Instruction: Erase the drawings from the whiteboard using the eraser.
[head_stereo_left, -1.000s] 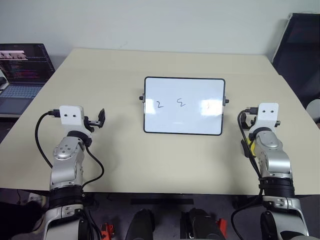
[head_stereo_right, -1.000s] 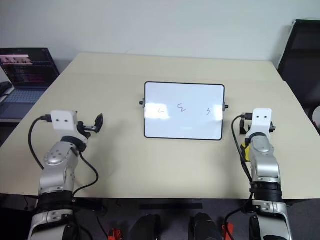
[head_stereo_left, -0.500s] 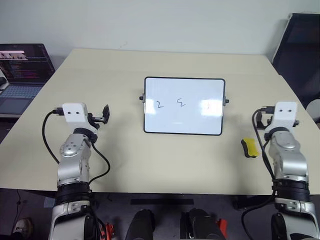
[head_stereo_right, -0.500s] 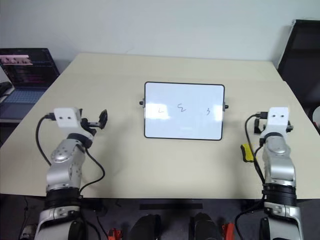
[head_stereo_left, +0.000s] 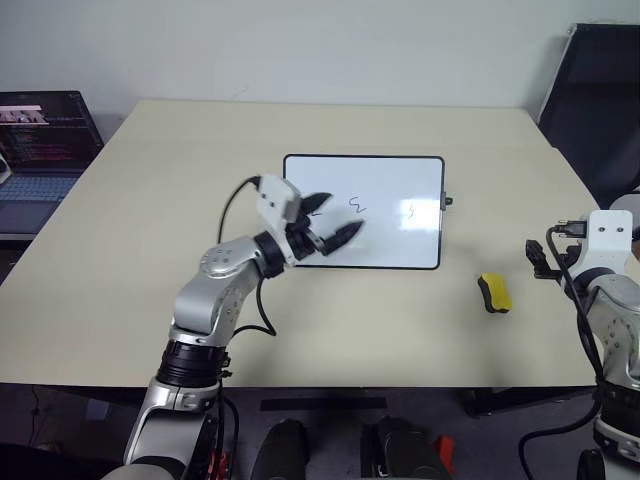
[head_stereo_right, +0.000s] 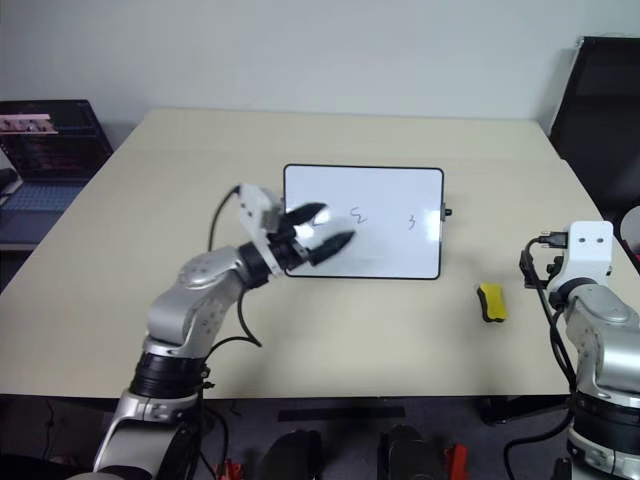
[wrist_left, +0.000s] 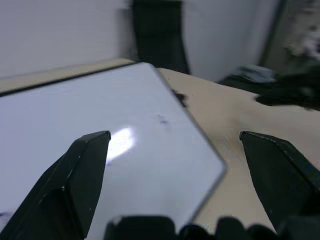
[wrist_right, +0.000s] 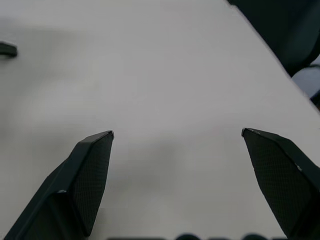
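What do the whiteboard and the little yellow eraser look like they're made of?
The rectangular white board with thin black frame looks like glossy coated sheet, likely melamine or painted steel: a bright glare spot shows on it in the left wrist view. The small yellow block eraser with a black part looks matte, probably plastic or foam with a felt pad; too small to tell.

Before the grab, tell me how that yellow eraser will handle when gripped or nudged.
The eraser looks like a small flat block lying on the table, so it probably slides rather than rolls. Its size suggests it is light and may skid if bumped. The blocky yellow-and-black body looks firm enough to pinch.
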